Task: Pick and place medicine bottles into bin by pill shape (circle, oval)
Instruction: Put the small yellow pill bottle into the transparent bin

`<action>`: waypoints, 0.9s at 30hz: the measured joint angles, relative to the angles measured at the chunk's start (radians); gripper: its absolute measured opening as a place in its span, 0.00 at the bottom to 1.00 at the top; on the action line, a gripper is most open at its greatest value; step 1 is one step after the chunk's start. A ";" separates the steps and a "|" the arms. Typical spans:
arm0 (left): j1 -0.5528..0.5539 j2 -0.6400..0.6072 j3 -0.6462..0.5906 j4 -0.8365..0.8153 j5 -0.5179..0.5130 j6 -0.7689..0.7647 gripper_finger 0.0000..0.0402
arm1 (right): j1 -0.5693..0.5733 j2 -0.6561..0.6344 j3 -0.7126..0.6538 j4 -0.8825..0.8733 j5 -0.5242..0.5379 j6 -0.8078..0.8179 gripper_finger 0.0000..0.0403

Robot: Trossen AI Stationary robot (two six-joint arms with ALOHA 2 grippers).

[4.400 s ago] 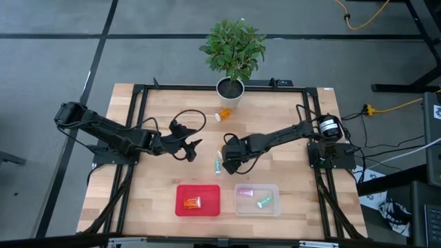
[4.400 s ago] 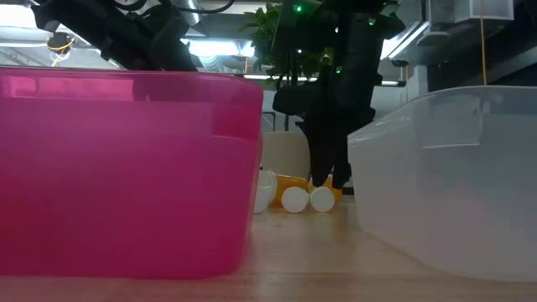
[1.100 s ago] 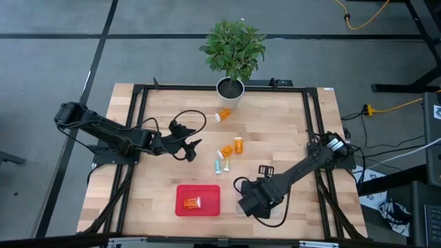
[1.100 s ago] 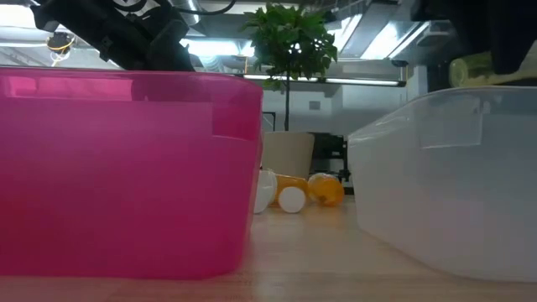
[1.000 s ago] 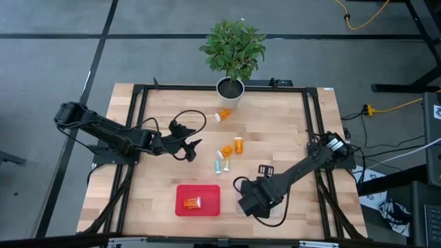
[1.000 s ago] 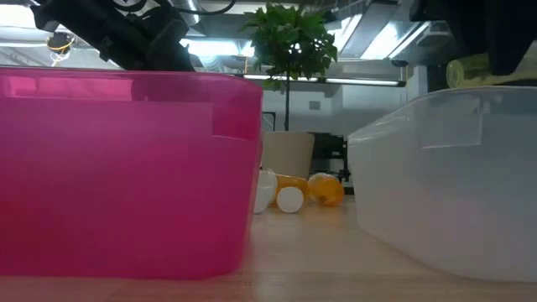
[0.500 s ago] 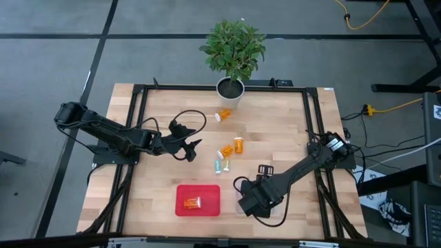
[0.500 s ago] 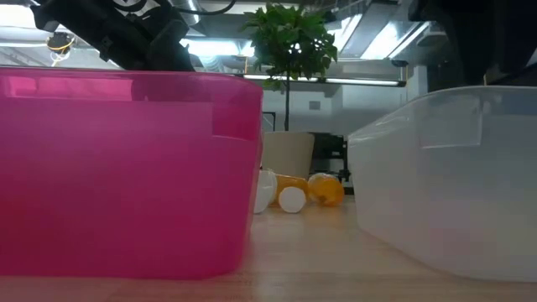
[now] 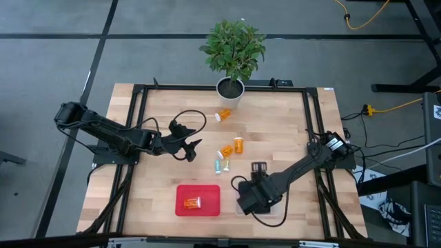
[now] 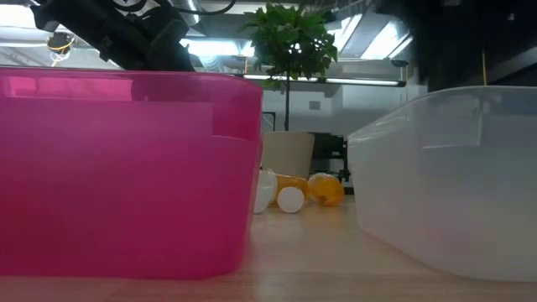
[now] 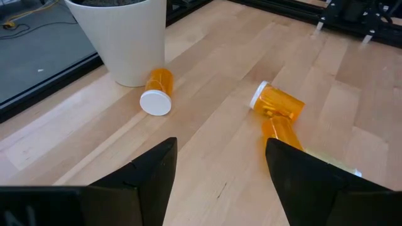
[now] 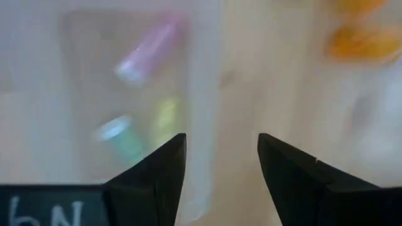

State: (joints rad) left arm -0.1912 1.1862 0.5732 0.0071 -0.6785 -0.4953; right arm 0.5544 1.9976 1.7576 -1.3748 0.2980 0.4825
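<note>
Three pastel bottles, pink (image 12: pixel 146 49), yellow (image 12: pixel 166 114) and teal (image 12: pixel 120 135), lie in the clear bin (image 9: pixel 277 210), seen blurred from the right wrist. An orange bottle (image 9: pixel 192 202) lies in the pink bin (image 9: pixel 198 200) just left of it. Mid-bench, two orange bottles (image 9: pixel 239 145) lie close together with two pale ones (image 9: pixel 218 165) just below them, and one orange bottle (image 9: pixel 223 114) lies near the plant pot (image 9: pixel 231 89). The right gripper (image 9: pixel 249 200) hangs over the clear bin's back edge, fingers apart and empty. The left gripper (image 9: pixel 195 147) waits left of the mid-bench bottles, fingers apart, holding nothing.
</note>
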 joint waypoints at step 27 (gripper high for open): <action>0.000 0.000 0.000 -0.001 0.000 -0.001 0.59 | -0.309 0.018 -0.075 0.420 0.133 0.423 0.50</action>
State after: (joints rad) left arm -0.1909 1.1862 0.5732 0.0061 -0.6787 -0.4961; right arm 0.2458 2.0151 1.6822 -0.9549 0.4306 0.9060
